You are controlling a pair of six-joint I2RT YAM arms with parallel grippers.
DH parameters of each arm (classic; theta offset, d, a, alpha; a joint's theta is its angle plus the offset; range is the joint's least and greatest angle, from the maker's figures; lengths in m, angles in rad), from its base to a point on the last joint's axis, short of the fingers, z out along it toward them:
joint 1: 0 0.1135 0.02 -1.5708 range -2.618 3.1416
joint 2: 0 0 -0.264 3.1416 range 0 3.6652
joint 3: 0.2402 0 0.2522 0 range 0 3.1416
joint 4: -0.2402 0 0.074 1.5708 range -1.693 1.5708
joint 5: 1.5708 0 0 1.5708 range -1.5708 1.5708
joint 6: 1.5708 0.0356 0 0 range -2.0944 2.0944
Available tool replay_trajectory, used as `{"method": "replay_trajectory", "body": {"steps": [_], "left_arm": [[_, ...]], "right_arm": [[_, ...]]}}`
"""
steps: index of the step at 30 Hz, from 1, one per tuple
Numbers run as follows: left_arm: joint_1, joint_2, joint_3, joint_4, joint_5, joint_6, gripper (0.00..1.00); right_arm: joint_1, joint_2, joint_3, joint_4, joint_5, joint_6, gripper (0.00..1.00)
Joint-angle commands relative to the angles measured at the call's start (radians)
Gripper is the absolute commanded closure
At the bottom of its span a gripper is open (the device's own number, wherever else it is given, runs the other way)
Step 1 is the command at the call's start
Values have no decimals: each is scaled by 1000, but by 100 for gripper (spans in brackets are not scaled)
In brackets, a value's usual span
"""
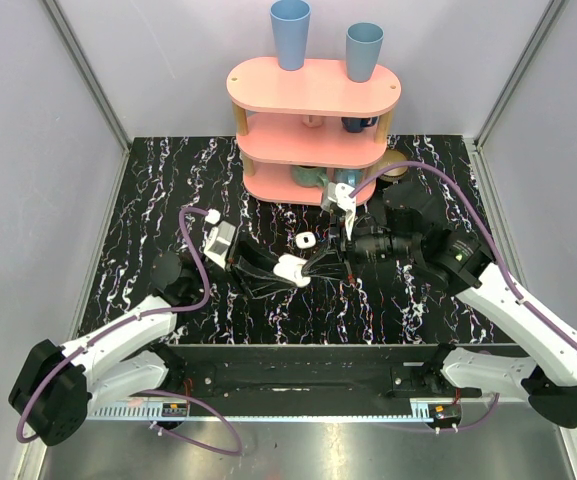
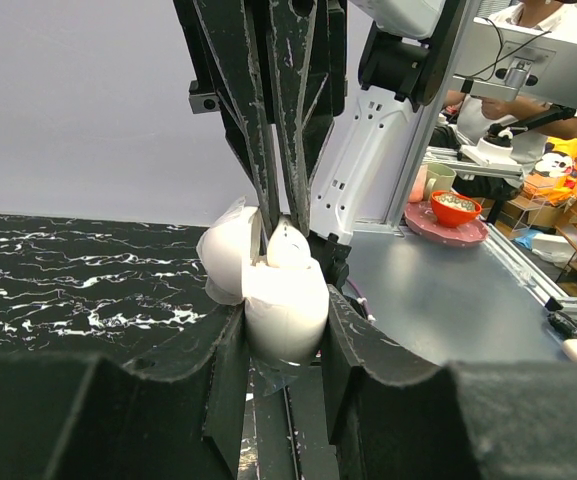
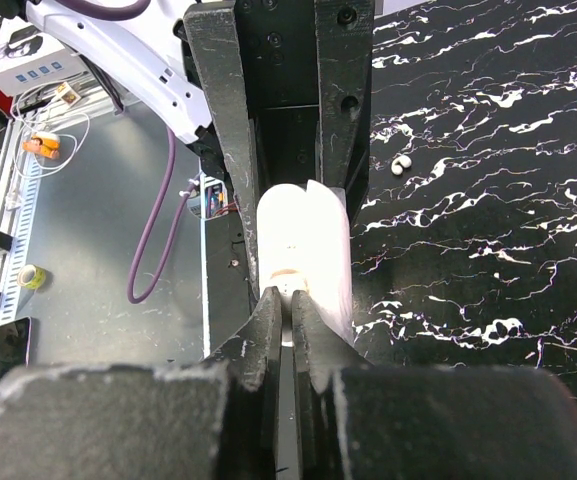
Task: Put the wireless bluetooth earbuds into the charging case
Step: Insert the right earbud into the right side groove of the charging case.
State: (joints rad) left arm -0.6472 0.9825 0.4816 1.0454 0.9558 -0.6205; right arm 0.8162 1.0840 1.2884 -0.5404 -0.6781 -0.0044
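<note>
– Reading any print on the left side?
– None I can make out; a small orange label on the near rail is too tiny to read.
– And the left gripper?
– Clenched on the case, holding it just above the black marbled table, near the middle. The case is open, with its lid swung to the left in the left wrist view.
– What is in it?
– Something white shows in the hollow; I cannot tell what it is. The right gripper meets the case head-on, fingers pressed together, tips right at the opening. I cannot tell whether the tips pinch anything.
– Anything loose?
– One white earbud lies on the table just beyond the case.
– Other containers?
– Farther back stands a pink three-tier shelf. Two blue cups stand upright on top, and mugs sit on the lower tiers. Off to the right in the left wrist view, a red bowl of something speckled rests on a pink plate.
</note>
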Motion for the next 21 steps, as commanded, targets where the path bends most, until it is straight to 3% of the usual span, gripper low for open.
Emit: {"method": "replay_trajectory", "body": {"steps": [1, 15, 16, 21], "left_arm": [[-5, -38, 22, 126, -51, 11, 100], [-3, -48, 2, 130, -107, 27, 100], [-5, -51, 2, 125, -111, 33, 100], [-3, -68, -1, 59, -118, 67, 100]], "right_arm": [[14, 7, -8, -39, 18, -22, 100], [54, 31, 6, -69, 80, -31, 95], [54, 28, 11, -69, 84, -32, 87], [54, -9, 26, -41, 109, -39, 67]]}}
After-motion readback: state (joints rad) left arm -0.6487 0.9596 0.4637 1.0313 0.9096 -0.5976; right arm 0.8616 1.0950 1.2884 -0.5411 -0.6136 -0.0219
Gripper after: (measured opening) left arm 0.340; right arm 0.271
